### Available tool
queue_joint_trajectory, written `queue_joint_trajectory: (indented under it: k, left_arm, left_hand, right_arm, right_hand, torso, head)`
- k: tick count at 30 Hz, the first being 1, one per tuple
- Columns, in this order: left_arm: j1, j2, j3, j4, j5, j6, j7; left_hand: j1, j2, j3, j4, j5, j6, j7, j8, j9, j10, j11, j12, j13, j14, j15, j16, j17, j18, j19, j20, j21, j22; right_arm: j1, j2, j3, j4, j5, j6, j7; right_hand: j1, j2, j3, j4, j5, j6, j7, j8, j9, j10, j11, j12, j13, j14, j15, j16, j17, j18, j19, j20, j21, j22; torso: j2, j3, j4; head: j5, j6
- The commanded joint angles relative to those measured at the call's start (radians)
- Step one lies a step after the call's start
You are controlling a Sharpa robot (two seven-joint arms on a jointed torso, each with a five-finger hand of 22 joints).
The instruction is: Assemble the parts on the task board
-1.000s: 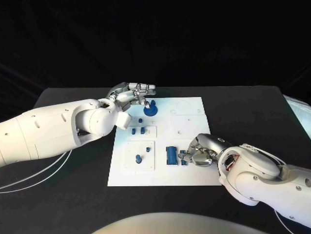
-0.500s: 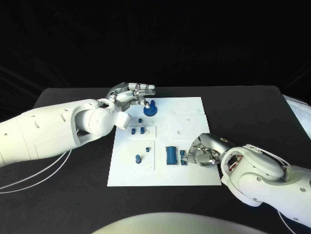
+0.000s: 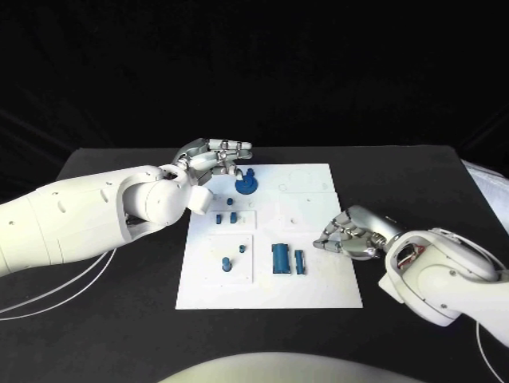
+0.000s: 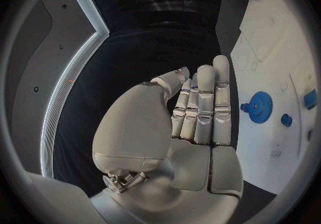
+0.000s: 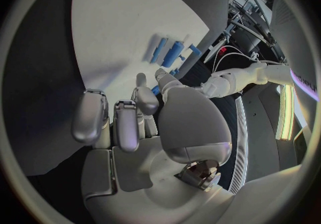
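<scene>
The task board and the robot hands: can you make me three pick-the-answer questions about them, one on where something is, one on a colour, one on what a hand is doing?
1. Where is the blue gear?
A. near the far edge of the task board, by the left hand
B. on the black table off the board
C. in the right hand

2. What colour are the small parts on the board?
A. red
B. blue
C. yellow

3. What is the right hand doing?
A. gripping the gear
B. holding a long blue part
C. holding nothing, at the board's right edge

Answers: 1 A, the gear sits on the board beside the left hand. 2 B, each part looks blue. 3 C, nothing shows in its fingers.
</scene>
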Motion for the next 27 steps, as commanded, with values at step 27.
queue_joint_trajectory:
  k: [27]
  left_arm:
    - [-0.057,0.155,0.001,-0.299,0.105,-0.035,0.139]
  left_hand:
    - [-0.075,0.018,-0.191,0.061,-0.04,-0.041,0.0,0.034,-0.002,-0.07,0.033,0.016,-0.024,-0.184,0.089,-0.624,-0.332,0.017,-0.286,0.105,-0.429,-0.331]
  right_arm:
    - [0.126,0.267,0.012,-0.705,1.226,0.281,0.748]
  right_hand:
    - [0.114,0.039,0.158,-0.159,-0.072,-0.071,0.106,-0.225,-0.148,-0.303,0.146,-0.881,-1.018,-0.335,0.181,-1.303,-1.074,0.083,-0.367,0.181,-1.046,-0.967]
  torso:
    - [-0.127,-0.0334,-0.0179]
  head:
    - [-0.026,0.134]
